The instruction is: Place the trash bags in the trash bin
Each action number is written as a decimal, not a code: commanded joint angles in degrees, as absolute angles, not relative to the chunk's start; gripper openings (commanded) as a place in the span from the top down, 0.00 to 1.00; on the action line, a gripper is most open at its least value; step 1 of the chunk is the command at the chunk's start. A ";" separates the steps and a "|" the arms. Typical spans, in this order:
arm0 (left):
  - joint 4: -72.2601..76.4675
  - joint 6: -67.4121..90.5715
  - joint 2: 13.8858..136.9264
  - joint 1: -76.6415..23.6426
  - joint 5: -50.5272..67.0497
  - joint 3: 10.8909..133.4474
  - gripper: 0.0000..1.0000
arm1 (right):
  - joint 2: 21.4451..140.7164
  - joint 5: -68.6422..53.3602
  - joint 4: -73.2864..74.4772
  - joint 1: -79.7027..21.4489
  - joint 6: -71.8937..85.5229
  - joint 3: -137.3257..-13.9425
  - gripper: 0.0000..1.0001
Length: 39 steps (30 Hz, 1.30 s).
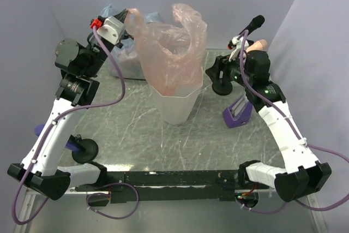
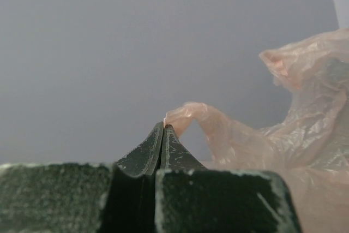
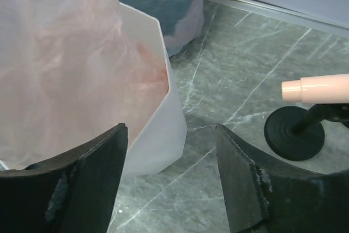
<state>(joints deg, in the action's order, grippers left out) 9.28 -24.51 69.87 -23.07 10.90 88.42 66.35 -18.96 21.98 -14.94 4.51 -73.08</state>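
The white faceted trash bin (image 1: pixel 174 105) stands mid-table. A pink see-through trash bag (image 1: pixel 169 47) sits in its mouth and rises well above the rim. My left gripper (image 1: pixel 130 13) is raised at the bag's upper left corner. In the left wrist view it (image 2: pixel 164 126) is shut on a pinch of the pink bag (image 2: pixel 188 114). My right gripper (image 1: pixel 214 72) is open and empty just right of the bin's rim. In the right wrist view it (image 3: pixel 170 129) has the bin (image 3: pixel 163 135) and the bag (image 3: pixel 65 58) to its left.
A stuffed clear-bluish bag (image 1: pixel 125 61) lies behind the bin against the back wall. A black round stand (image 1: pixel 222 87) with a pink-tipped rod (image 3: pixel 316 88) is right of the bin. A purple block (image 1: pixel 237 114) lies at right. Another black stand (image 1: pixel 84 150) is at front left.
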 commanded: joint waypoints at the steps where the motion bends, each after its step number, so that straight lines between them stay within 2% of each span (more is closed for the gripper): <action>1: 11.42 -20.49 69.26 -23.12 13.53 86.57 0.99 | 63.55 -20.47 21.89 -13.89 3.34 -73.75 0.27; 9: 11.96 -20.92 72.16 -23.12 12.04 91.67 1.00 | 69.42 -21.00 17.32 -15.12 4.22 -73.21 0.33; 13: 11.25 -19.78 70.93 -23.29 13.27 86.86 0.99 | 71.89 -19.95 17.31 -15.21 4.84 -76.02 0.32; 20: 10.02 -14.16 66.19 -25.05 15.99 77.35 0.99 | 68.31 -18.11 29.96 -14.33 -10.27 -86.39 0.22; 25: 10.46 -13.27 66.36 -25.05 17.66 74.53 0.99 | 62.93 -22.49 26.47 -14.15 -10.02 -83.85 0.16; 30: 7.66 -13.45 65.75 -25.05 20.03 73.92 0.99 | 67.31 -23.38 23.99 -16.16 -8.17 -88.75 0.06; 31: 6.78 -13.45 65.22 -25.14 20.74 73.83 0.99 | 69.59 -22.51 24.43 -17.04 -8.70 -90.86 0.01; 39: 4.75 -11.17 61.70 -25.14 22.76 72.60 0.99 | 80.32 -0.20 24.00 -30.93 -13.62 -103.52 0.01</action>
